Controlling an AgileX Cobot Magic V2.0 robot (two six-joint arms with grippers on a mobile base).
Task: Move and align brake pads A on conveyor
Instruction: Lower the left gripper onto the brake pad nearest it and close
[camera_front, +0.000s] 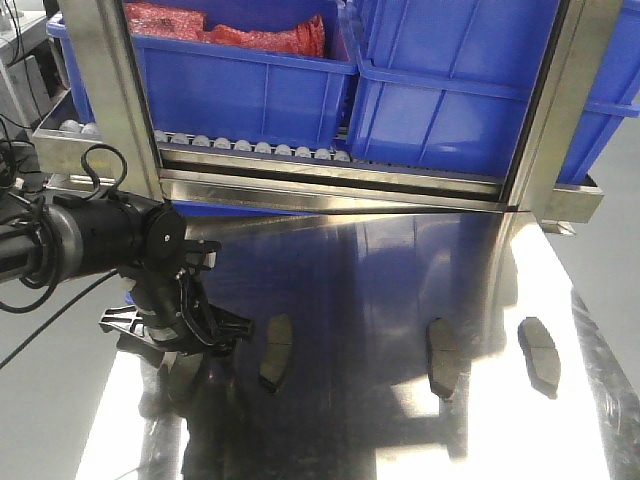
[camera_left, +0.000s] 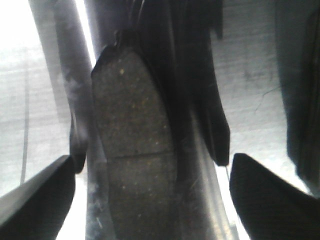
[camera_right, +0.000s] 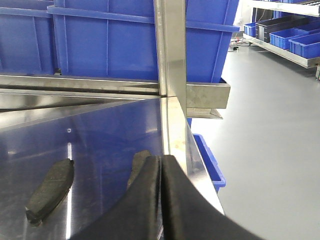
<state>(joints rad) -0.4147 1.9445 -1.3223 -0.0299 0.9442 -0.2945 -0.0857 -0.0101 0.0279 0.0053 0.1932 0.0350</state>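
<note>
Four brake pads A lie on the shiny steel table (camera_front: 360, 270) in the front view: one partly hidden under my left gripper, one left of centre (camera_front: 275, 350), one at centre right (camera_front: 443, 355), one far right (camera_front: 540, 352). My left gripper (camera_front: 195, 335) hangs low over the table's left side, open. In the left wrist view its fingers (camera_left: 35, 200) stand wide on either side of a dark speckled pad (camera_left: 132, 150) lying flat between them, untouched. My right gripper (camera_right: 160, 167) is shut on nothing, with one pad (camera_right: 50, 190) to its left and another (camera_right: 137, 162) partly hidden behind its tip. The conveyor is out of view.
Blue bins (camera_front: 250, 80) stand on a roller rack behind the table, one holding red bags (camera_front: 230, 35). Steel posts (camera_front: 110, 90) (camera_front: 550, 100) rise at the table's back edge. A blue bin (camera_right: 207, 160) sits on the floor past the table's right edge.
</note>
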